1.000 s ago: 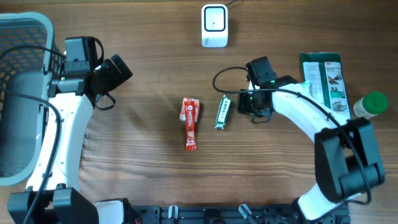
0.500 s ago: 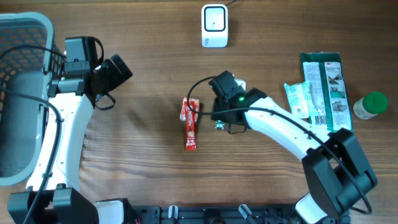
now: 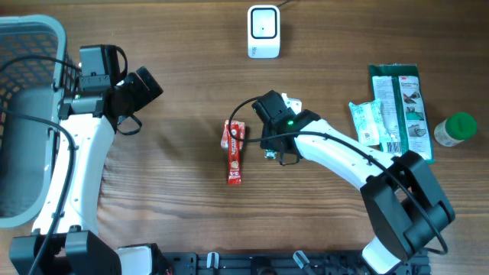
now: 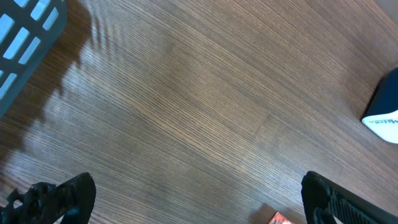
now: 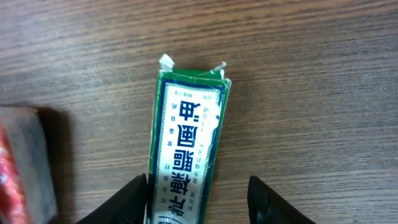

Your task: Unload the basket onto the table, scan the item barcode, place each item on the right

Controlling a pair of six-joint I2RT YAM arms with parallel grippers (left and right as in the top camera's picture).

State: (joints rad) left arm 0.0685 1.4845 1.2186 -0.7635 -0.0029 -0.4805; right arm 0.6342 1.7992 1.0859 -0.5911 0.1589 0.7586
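Observation:
A green-and-white packet [image 5: 186,137] lies flat on the wooden table, printed side up. My right gripper [image 5: 199,202] is open and low over its near end; the left finger touches the packet's edge and the right finger stands apart from it. From overhead, the right gripper [image 3: 271,131] covers most of the packet, and only its lower tip [image 3: 269,154] shows. The white barcode scanner [image 3: 263,31] stands at the back centre. My left gripper [image 4: 199,202] is open wide above bare wood, far from the packet, at the left [image 3: 145,84].
A red snack packet [image 3: 234,150] lies just left of the green one, its edge in the right wrist view [image 5: 18,168]. A grey basket [image 3: 23,114] fills the far left. Green packets [image 3: 397,107] and a green-capped bottle [image 3: 457,128] sit at the right.
My right arm has swung left from beside the green packet to directly over it, and its jaws now straddle the packet. The left arm has not moved.

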